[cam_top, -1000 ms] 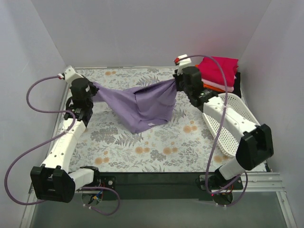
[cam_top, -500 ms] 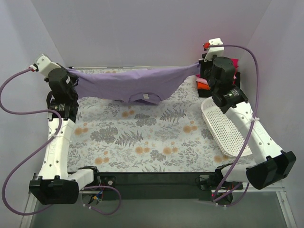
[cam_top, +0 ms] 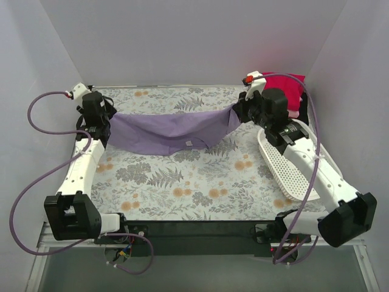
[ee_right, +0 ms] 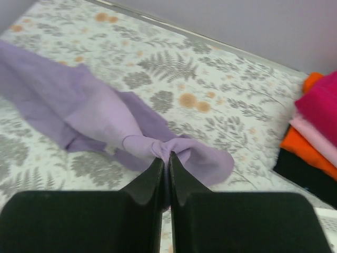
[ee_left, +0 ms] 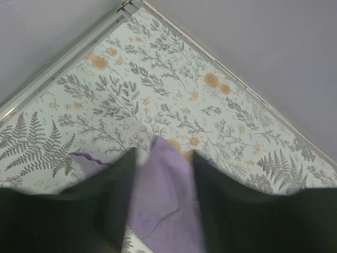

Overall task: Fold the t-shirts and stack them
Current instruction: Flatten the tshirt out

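Locate the lavender t-shirt (cam_top: 173, 129) hanging from the right claw across the far half of the floral desk (cam_top: 182, 188), sagging in the middle, with its lower part lying on the desk in the right wrist view. Find the left claw (cam_top: 109, 120) at the cloth's left end, near the far left corner, open, having let go of the fabric. In the left wrist view, see the two dark fingers (ee_left: 100, 211) standing somewhat apart, with lavender cloth filling the gap between them. Find the right claw (cam_top: 237, 114) at the cloth's right end, clenched on a twisted bunch of the same shirt. In the right wrist view, see its fingers (ee_right: 142, 190) pressed almost together, pinching a knot of fabric at the tips, with the rest trailing off to the left over the pattern. Note a small pale label (cam_top: 189, 144) showing on the shirt near its lower middle. Locate the stack of folded t-shirts (cam_top: 285, 88) in the far right corner, just behind the right claw and apart from the lavender cloth. Read the stack from the top down as magenta shirt (ee_right: 321, 100), pale pink shirt (ee_right: 316, 136), orange shirt (ee_right: 305, 153) and black shirt (ee_right: 303, 176). Note the white lattice basket (cam_top: 281, 170) lying along the right edge, on the near side of the stack and partly under the right arm.
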`<state>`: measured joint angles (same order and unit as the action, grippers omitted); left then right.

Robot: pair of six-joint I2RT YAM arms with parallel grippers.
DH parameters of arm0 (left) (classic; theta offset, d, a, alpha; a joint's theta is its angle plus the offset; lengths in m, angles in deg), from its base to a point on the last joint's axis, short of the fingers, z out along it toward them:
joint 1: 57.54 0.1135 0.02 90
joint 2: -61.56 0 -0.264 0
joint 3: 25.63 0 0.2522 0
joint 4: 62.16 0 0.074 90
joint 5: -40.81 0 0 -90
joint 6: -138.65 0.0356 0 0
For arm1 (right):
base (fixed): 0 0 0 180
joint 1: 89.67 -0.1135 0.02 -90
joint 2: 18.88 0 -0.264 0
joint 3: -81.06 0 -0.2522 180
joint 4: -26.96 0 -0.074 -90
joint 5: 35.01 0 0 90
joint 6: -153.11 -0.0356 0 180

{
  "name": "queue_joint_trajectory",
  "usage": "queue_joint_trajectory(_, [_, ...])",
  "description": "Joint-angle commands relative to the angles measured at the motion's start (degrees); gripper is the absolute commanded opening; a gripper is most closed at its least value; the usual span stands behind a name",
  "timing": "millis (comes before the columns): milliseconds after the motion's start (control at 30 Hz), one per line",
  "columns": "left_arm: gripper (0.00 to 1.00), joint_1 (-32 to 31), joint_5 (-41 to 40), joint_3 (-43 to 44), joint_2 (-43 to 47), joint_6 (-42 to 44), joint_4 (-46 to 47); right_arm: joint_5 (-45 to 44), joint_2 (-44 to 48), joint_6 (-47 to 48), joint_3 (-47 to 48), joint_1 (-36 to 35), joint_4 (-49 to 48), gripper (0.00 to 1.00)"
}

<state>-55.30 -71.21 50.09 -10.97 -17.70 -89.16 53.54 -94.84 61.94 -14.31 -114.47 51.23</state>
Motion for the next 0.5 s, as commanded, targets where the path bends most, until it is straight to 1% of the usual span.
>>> queue_joint_trajectory(0, [0.95, -4.05, 0.85, 3.36, 2.30, 2.08, 5.47, 8.92, 6.71, -5.06, -3.62, -3.50, -5.57, 0.01])
queue_joint_trajectory(33, [0.96, -9.05, -1.86, 1.70, 5.27, 4.88, 8.28, 9.19, 6.27, -6.20, -3.90, -3.77, -5.93, 0.01])
queue_joint_trajectory(67, [0.96, -15.36, -3.02, -0.84, 7.56, 7.26, 11.27, 9.97, 5.40, -7.26, -3.72, -3.94, -6.02, 0.01])
queue_joint_trajectory(100, [0.96, -20.99, -2.07, -2.26, 8.89, 7.63, 14.95, 10.33, 5.04, -7.62, -3.64, -4.64, -6.19, 0.01])
queue_joint_trajectory(133, [0.96, -26.18, 0.90, -6.54, 11.68, 8.16, 19.17, 10.50, 4.51, -8.32, -3.63, -5.43, -6.72, 0.01])
queue_joint_trajectory(167, [0.96, -28.84, 4.41, -11.80, 14.58, 8.34, 21.56, 10.25, 4.16, -9.02, -3.81, -5.79, -7.42, 0.01])
queue_joint_trajectory(233, [0.96, -32.37, 9.78, -16.93, 17.24, 7.64, 26.31, 9.81, 3.90, -9.29, -3.99, -7.02, -7.86, 0.01])
queue_joint_trajectory(267, [0.96, -34.56, 12.33, -19.74, 18.29, 6.94, 31.03, 9.28, 3.81, -9.38, -4.07, -7.72, -8.13, 0.01])
queue_joint_trajectory(300, [0.96, -35.45, 18.01, -22.03, 19.17, 5.54, 33.51, 8.58, 3.37, -9.64, -4.07, -8.24, -8.30, 0.01])
queue_joint_trajectory(333, [0.96, -37.38, 19.37, -25.71, 18.92, 4.83, 35.97, 8.40, 3.19, -9.73, -4.07, -8.69, -8.30, 0.01])
queue_joint_trajectory(367, [0.96, -38.70, 20.52, -26.61, 18.22, 4.30, 38.87, 8.14, 2.67, -9.99, -4.07, -8.86, -8.39, 0.01])
queue_joint_trajectory(400, [0.96, -40.02, 19.83, -27.06, 15.34, 4.73, 39.59, 8.05, 2.49, -10.17, -3.99, -9.56, -8.74, 0.01])
queue_joint_trajectory(433, [0.96, -43.34, 18.34, -27.41, 13.66, 5.34, 40.30, 8.05, 2.40, -10.34, -3.90, -9.83, -8.92, 0.01])
queue_joint_trajectory(467, [0.96, -44.76, 17.20, -27.50, 11.99, 5.61, 41.87, 8.05, 2.23, -10.61, -3.99, -10.18, -9.18, 0.01])
